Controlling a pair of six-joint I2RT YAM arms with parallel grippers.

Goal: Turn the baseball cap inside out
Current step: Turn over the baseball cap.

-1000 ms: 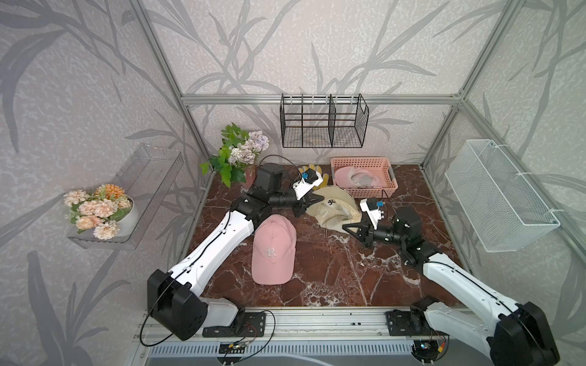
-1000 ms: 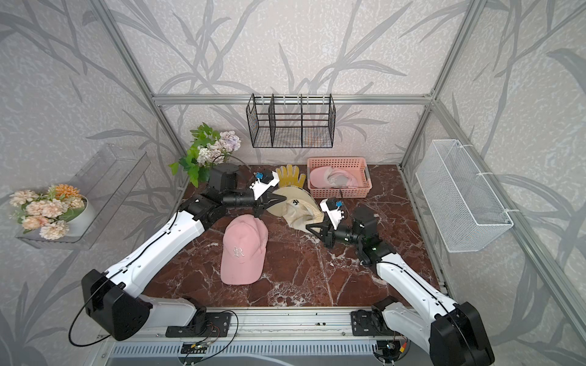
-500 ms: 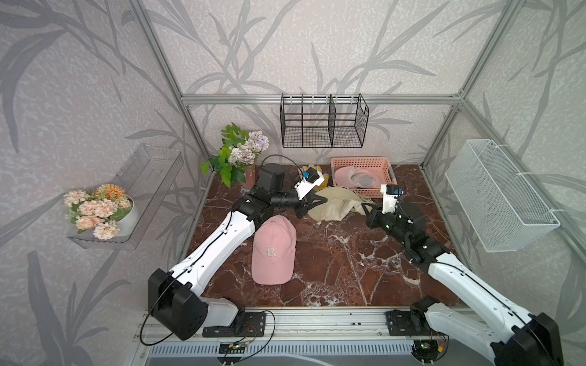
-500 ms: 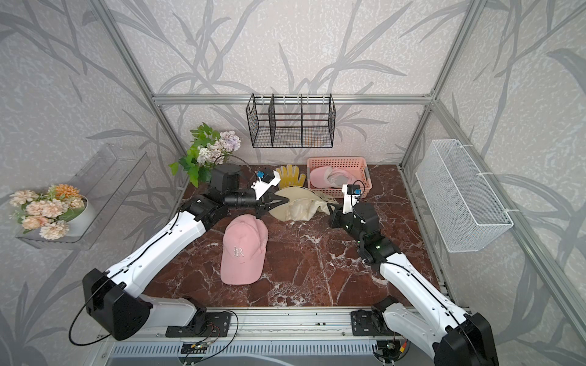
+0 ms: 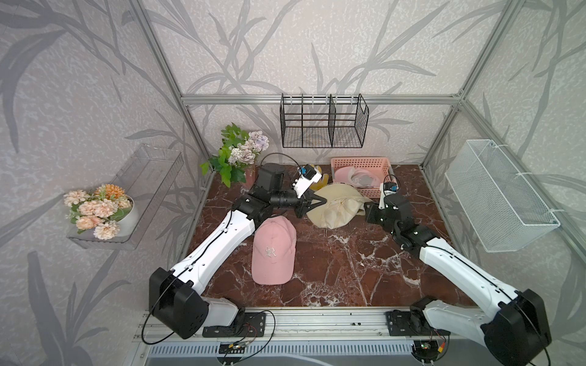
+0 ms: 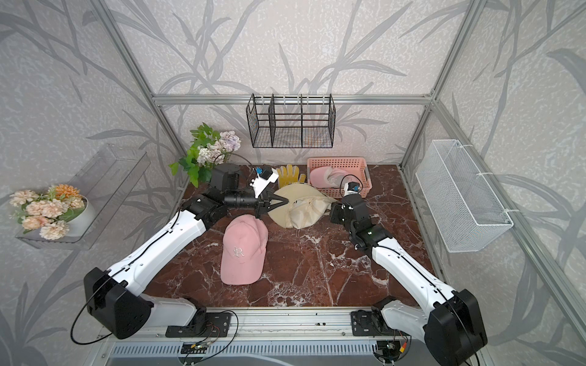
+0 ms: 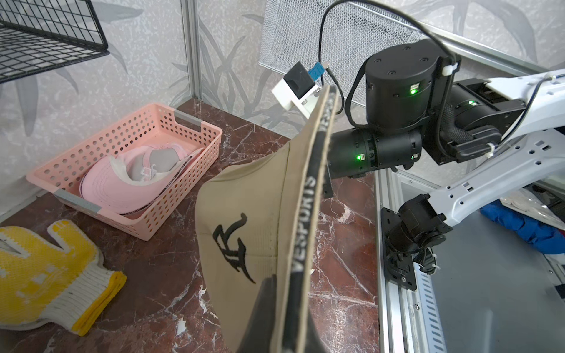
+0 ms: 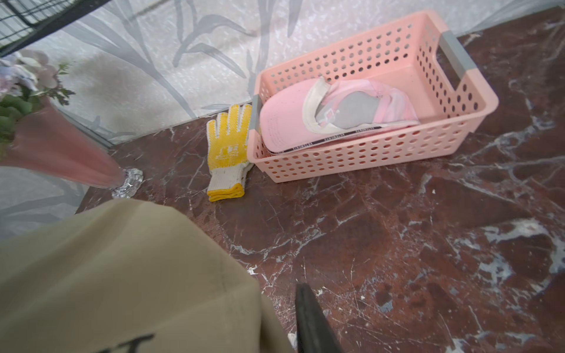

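The beige baseball cap [image 5: 336, 206] hangs crumpled just in front of the pink basket, its lower part resting on the marble top. My left gripper [image 5: 323, 200] is shut on its rim; in the left wrist view the printed sweatband [image 7: 305, 220] runs between the fingers, with the black logo facing outward. My right gripper [image 5: 364, 209] sits at the cap's right edge. In the right wrist view its one visible finger [image 8: 308, 321] stands clear of the beige cloth [image 8: 122, 275], the jaws parted. The other finger is hidden behind the cloth.
A pink cap [image 5: 274, 250] lies on the marble top, nearer the front than the left gripper. The pink basket [image 5: 360, 162] at the back holds an inside-out pink cap [image 5: 352, 176]. A yellow glove [image 6: 288, 174] and a flower vase [image 5: 241, 155] stand at the back left.
My right gripper moved back and to the right, drawing the beige cap out, then parted its jaws. The cap has sagged back down. The left gripper kept its grip on the rim.
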